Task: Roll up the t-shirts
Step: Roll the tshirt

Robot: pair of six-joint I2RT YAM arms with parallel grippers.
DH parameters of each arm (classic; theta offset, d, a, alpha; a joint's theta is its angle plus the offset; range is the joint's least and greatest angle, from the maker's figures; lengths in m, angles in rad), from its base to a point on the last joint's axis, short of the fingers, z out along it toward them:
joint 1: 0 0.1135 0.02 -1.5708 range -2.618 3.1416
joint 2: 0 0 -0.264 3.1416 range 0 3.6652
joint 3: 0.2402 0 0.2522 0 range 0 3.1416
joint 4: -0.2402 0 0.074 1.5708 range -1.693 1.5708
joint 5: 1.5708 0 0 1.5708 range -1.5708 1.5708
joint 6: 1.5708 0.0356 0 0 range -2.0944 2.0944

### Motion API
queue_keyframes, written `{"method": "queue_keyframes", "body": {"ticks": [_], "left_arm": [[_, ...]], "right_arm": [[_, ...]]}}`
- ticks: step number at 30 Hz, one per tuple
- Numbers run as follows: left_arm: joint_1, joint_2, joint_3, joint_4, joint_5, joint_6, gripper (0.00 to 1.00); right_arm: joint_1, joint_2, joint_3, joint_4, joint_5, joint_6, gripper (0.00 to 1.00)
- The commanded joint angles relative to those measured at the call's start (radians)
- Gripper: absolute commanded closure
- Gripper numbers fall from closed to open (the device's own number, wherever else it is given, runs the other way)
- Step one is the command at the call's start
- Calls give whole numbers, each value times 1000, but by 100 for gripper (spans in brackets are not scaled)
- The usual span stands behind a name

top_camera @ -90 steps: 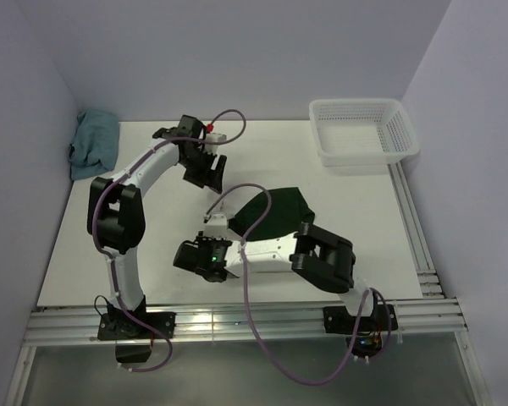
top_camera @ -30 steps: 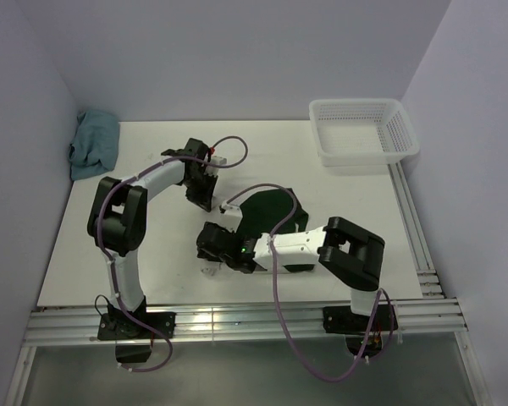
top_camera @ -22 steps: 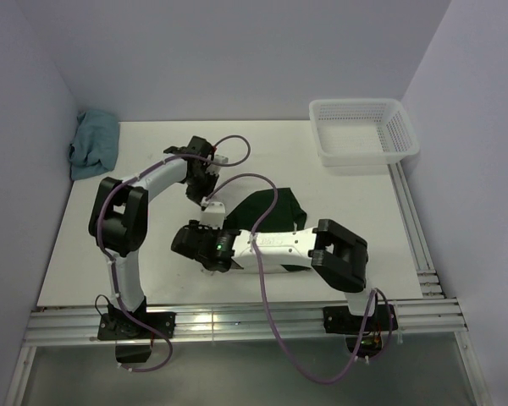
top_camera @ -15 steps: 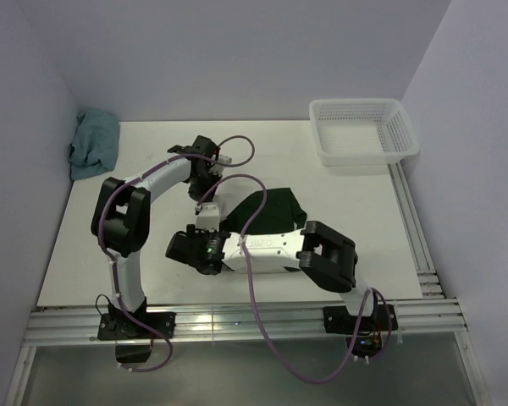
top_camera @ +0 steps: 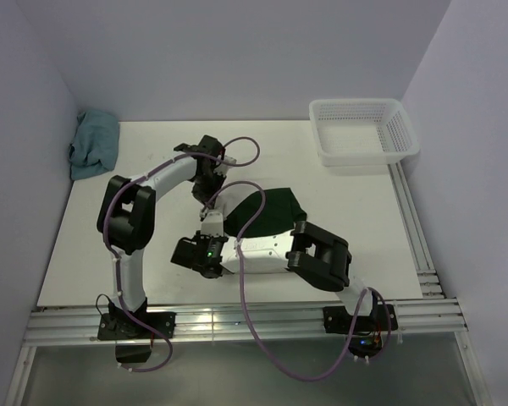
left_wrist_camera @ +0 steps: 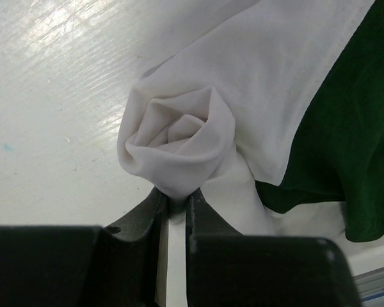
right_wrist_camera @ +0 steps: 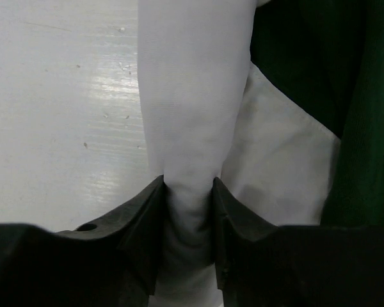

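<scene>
White table point(top_camera: 76, 254), pale lavender walls behind; both arms are reaching in over its middle.

- t-shirt point(top_camera: 271, 207): is lying near the table's centre, dark green part showing towards the far side in the top view, much of it hidden under the arms. Its cream-white cloth is sitting wound into a spiral roll point(left_wrist_camera: 179, 141), green cloth just beside it.
- left gripper point(left_wrist_camera: 174, 204): is pinching a fold at the spiral end of the roll, jaws narrow, cloth between them.
- right gripper point(right_wrist_camera: 189, 211): is clamping the white rolled length point(right_wrist_camera: 192, 96), both fingers pressing against the cloth.
- teal cloth point(top_camera: 93, 144): is lying bunched in the far left corner.
- white mesh basket point(top_camera: 356, 103): is standing at the far right corner.
</scene>
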Motion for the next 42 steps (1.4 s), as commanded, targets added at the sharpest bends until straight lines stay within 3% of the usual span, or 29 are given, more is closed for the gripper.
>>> {"method": "queue_keyframes", "body": {"ticks": [1, 3, 5, 13, 19, 27, 30, 35, 38, 40, 42], "left_arm": [[-14, 5, 54, -11, 7, 1, 84], [-14, 4, 62, -11, 13, 1, 80], [-13, 1, 64, -8, 23, 1, 71], [42, -52, 104, -17, 203, 43, 29], [139, -102, 70, -6, 401, 95, 20], [249, -93, -114, 46, 635, 191, 20], [252, -52, -195, 151, 711, 161, 20], [254, -19, -229, 245, 734, 85, 21], [252, -24, -231, 270, 670, 28, 33], [249, -29, -219, 261, 617, 8, 51], [239, -50, -212, 245, 522, 3, 73]], "right_arm": [[4, -39, -64, 9, -5, 44, 62], [4, -71, -104, 69, -29, 61, 70], [1, -98, -184, 138, -68, 64, 73], [-77, -269, -593, 754, -292, 70, 76], [-157, -264, -779, 1130, -436, 131, 78], [-221, -129, -888, 1567, -559, 245, 78], [-241, -53, -887, 1696, -595, 291, 79], [-241, -54, -890, 1683, -593, 298, 79], [-243, -98, -896, 1588, -579, 279, 74], [-240, -153, -881, 1499, -559, 248, 61], [-232, -196, -827, 1294, -510, 223, 52]]}}
